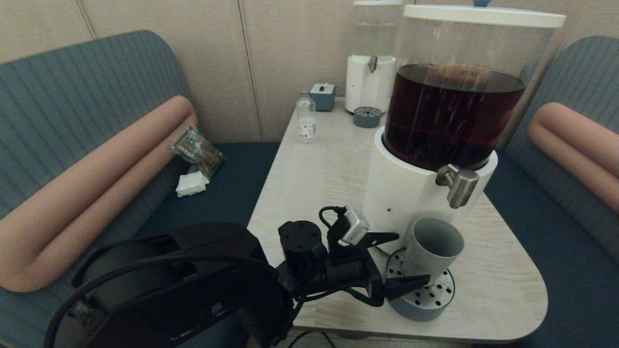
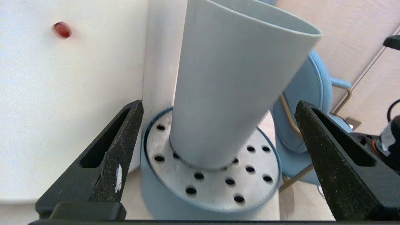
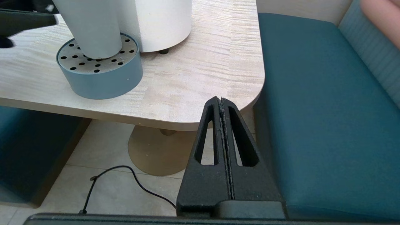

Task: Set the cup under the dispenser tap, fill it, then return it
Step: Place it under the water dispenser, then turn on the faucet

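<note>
The grey-blue cup (image 1: 432, 249) (image 2: 231, 87) (image 3: 90, 28) stands upright on the perforated drip tray (image 1: 425, 307) (image 2: 215, 187) (image 3: 103, 81), right below the steel dispenser tap (image 1: 458, 184) of the big white-based dispenser (image 1: 401, 193) holding dark brown liquid. No liquid shows inside the cup. My left gripper (image 1: 414, 257) (image 2: 218, 103) is open and low at the tray. Its fingers (image 2: 125, 137) stand wide on either side of the cup without touching it. My right gripper (image 3: 221, 99) is shut and empty, parked below the table's near right corner.
At the back of the table (image 1: 314, 183) stand a narrower dispenser (image 1: 370, 72), its small drip tray (image 1: 367, 117), a small clear bottle (image 1: 305, 121) and a grey box (image 1: 322, 96). Benches flank the table; a snack packet (image 1: 196, 150) lies on the left one. A cable (image 3: 137, 184) runs over the floor.
</note>
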Motion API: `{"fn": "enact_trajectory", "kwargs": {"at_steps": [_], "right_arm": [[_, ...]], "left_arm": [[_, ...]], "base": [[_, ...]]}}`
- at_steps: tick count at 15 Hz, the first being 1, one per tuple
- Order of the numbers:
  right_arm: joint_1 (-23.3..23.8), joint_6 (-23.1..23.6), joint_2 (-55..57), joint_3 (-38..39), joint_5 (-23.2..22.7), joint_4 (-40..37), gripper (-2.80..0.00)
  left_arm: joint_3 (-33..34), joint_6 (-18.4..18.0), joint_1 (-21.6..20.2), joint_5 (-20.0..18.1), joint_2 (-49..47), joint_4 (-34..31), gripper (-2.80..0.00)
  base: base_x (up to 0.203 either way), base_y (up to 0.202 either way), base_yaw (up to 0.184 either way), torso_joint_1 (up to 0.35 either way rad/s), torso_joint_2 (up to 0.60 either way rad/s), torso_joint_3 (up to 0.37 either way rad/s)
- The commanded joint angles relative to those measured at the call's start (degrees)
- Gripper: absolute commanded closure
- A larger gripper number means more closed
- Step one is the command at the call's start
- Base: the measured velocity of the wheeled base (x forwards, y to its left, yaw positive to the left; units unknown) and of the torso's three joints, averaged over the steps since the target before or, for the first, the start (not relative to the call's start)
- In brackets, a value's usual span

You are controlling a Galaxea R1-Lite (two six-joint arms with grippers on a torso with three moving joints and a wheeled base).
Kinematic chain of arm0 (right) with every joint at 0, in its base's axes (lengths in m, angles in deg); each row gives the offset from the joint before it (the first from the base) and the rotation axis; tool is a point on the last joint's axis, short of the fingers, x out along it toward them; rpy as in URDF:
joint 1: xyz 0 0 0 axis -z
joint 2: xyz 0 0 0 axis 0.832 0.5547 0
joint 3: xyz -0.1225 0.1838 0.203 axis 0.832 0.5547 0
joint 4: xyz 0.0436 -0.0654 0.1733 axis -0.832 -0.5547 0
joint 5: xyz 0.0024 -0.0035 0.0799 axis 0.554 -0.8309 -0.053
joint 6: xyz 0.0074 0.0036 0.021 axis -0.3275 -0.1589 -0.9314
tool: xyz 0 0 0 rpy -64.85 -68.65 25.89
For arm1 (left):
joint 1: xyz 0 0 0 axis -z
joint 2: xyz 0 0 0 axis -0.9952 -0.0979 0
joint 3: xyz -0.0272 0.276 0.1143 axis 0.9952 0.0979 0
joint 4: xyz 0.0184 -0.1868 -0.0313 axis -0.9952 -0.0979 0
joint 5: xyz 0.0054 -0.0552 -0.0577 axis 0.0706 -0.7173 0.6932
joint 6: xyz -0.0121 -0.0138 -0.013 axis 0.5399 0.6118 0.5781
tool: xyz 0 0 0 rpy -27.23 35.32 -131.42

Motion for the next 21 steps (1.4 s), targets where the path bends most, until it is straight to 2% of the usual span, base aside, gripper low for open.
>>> {"fn": "enact_trajectory", "kwargs": {"at_steps": [1, 7, 9, 11, 14, 18, 19, 21], "right_arm": [[0.0, 0.0, -0.1, 0.0, 0.0, 0.0, 0.00], [0.0, 0.0, -0.1, 0.1, 0.0, 0.0, 0.00], [0.0, 0.0, -0.1, 0.0, 0.0, 0.0, 0.00], [0.0, 0.0, -0.1, 0.1, 0.0, 0.0, 0.00], [0.0, 0.0, -0.1, 0.0, 0.0, 0.0, 0.00], [0.0, 0.0, -0.1, 0.0, 0.0, 0.0, 0.00], [0.0, 0.0, -0.1, 0.0, -0.1, 0.0, 0.00], [0.0, 0.0, -0.1, 0.0, 0.0, 0.0, 0.00]], "left_arm": [[2.8, -0.1, -0.4, -0.2, 2.7, 0.5, -2.80], [15.0, -0.8, -3.0, -0.1, 12.6, 0.5, -2.80], [20.5, -1.0, -4.0, 1.9, 16.0, 0.5, -2.80], [25.8, -1.1, -4.7, 5.2, 19.9, 0.5, -2.80], [29.2, -0.5, -6.4, 10.7, 26.5, 0.5, -2.80], [32.9, 4.5, -10.0, 25.9, 38.0, 0.5, -2.80], [34.1, 5.7, -11.2, 27.4, 40.7, 0.5, 0.00], [36.9, 6.9, -14.0, 28.5, 45.3, 0.5, 0.00]], "base": [[0.000, 0.000, 0.000, 0.000, 0.00, 0.000], [0.000, 0.000, 0.000, 0.000, 0.00, 0.000], [0.000, 0.000, 0.000, 0.000, 0.00, 0.000], [0.000, 0.000, 0.000, 0.000, 0.00, 0.000], [0.000, 0.000, 0.000, 0.000, 0.00, 0.000], [0.000, 0.000, 0.000, 0.000, 0.00, 0.000], [0.000, 0.000, 0.000, 0.000, 0.00, 0.000], [0.000, 0.000, 0.000, 0.000, 0.00, 0.000]]}}
